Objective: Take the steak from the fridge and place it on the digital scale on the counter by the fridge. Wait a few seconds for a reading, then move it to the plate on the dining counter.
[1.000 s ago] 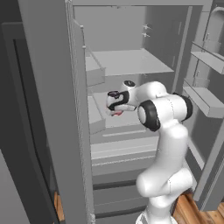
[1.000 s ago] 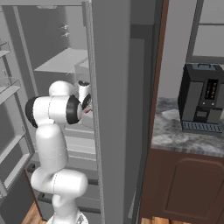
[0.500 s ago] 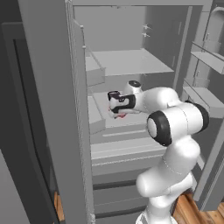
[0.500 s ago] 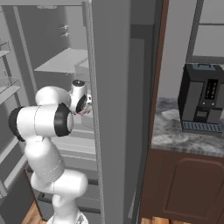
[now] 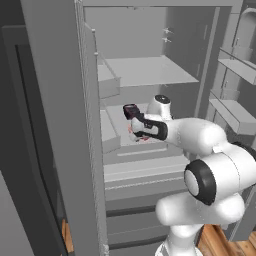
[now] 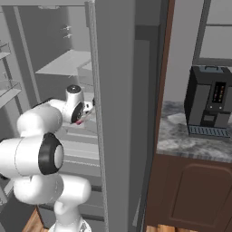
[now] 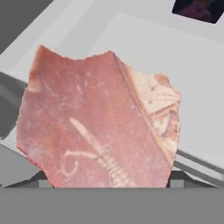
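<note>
The fridge (image 5: 65,125) stands open, and my arm reaches onto its middle shelf (image 5: 150,150). The steak (image 7: 96,118), a flat pink-red slab, is held in my gripper over that pale shelf; slivers of the steak (image 5: 139,136) (image 6: 79,122) also show beside the hand in both base views. My gripper (image 7: 109,183) (image 5: 136,131) (image 6: 86,114) is closed on the steak. Its tips stand at either side of the steak's near end, and the meat covers most of them. The digital scale, the plate and the dining counter are out of view.
A dark purple-black boxy item (image 7: 197,9) sits farther back on the same shelf. Right of the fridge, the marbled counter (image 6: 181,140) carries a black coffee machine (image 6: 210,102). Door bins (image 5: 235,112) hang on the open right door.
The arm has drawn back toward the front of the fridge, its elbow swinging out toward the cameras. The hand has moved back toward the fridge opening, and the steak has moved with it.
</note>
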You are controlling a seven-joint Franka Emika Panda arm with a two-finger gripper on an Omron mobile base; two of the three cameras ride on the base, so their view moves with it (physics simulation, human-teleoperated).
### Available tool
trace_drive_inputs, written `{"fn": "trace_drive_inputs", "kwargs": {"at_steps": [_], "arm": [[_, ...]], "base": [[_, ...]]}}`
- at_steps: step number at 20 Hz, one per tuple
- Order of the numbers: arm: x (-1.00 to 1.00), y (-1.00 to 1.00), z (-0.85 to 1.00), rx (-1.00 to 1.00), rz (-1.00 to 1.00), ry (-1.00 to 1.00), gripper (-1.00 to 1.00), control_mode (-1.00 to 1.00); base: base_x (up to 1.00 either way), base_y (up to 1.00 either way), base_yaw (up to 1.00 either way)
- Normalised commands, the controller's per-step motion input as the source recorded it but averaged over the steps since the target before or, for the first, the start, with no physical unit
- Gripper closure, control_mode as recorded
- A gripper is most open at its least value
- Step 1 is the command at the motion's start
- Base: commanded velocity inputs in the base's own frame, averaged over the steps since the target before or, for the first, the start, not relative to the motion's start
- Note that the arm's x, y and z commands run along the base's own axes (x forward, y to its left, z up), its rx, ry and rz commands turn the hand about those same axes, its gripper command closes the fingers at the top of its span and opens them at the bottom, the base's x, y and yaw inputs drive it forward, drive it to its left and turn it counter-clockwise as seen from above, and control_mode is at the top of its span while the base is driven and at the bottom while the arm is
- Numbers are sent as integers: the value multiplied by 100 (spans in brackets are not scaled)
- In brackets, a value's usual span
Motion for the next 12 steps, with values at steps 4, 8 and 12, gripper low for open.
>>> {"fn": "trace_drive_inputs", "kwargs": {"at_steps": [4, 8, 12], "arm": [[-83, -6, 51, 0, 0, 0, 100, -100], [-96, -4, 63, 0, 0, 0, 100, -100], [-100, -3, 69, 0, 0, 0, 100, -100]], "base": [[0, 0, 0], [0, 0, 0], [0, 0, 0]]}}
